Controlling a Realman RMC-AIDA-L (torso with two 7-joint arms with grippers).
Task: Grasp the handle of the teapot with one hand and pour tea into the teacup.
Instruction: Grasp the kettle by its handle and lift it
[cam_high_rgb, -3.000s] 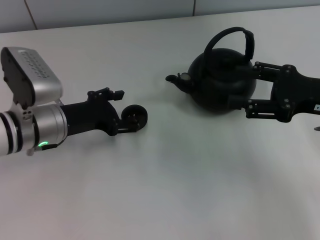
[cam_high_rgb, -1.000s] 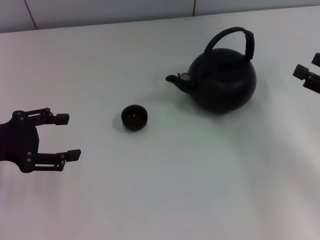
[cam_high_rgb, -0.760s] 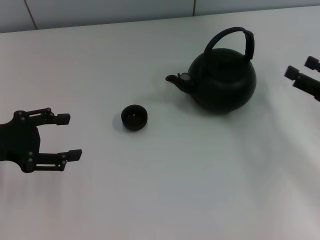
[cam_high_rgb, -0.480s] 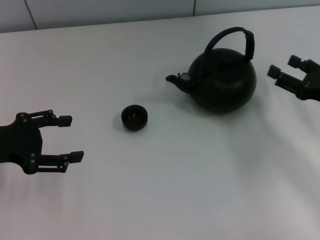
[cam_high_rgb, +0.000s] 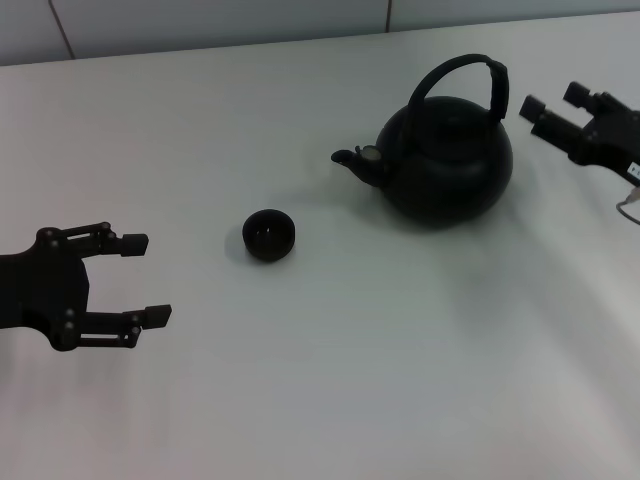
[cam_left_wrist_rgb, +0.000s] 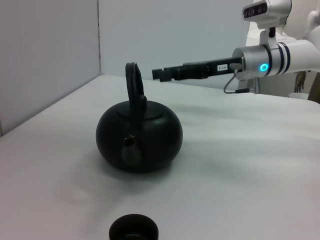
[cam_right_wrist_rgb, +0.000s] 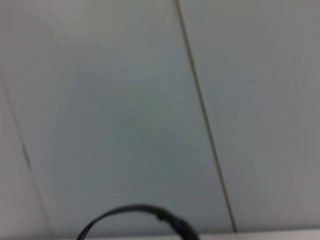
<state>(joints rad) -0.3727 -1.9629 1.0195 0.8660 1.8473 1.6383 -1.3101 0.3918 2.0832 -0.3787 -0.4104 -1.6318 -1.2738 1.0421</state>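
Note:
The black teapot (cam_high_rgb: 445, 165) stands on the white table, spout toward the small black teacup (cam_high_rgb: 269, 235) on its left. Its arched handle (cam_high_rgb: 462, 62) rises upright over the lid. My right gripper (cam_high_rgb: 552, 100) hovers open just right of the handle at handle height, not touching it. My left gripper (cam_high_rgb: 145, 279) hovers open above the table's left, well short of the cup. From the left wrist I see the teapot (cam_left_wrist_rgb: 139, 135), the handle (cam_left_wrist_rgb: 133, 82), the cup's rim (cam_left_wrist_rgb: 133, 229) and the right gripper (cam_left_wrist_rgb: 159, 74) behind the handle. The right wrist view catches only the handle's top arc (cam_right_wrist_rgb: 135, 210).
The white table (cam_high_rgb: 350, 350) carries only the pot and cup. A tiled wall (cam_high_rgb: 200, 20) runs along the far edge. A thin cable (cam_high_rgb: 630, 200) hangs by the right arm at the frame's edge.
My right gripper came in from the right edge, moving down and leftward to beside the handle. The left gripper crept slightly right. Teapot and cup stayed put.

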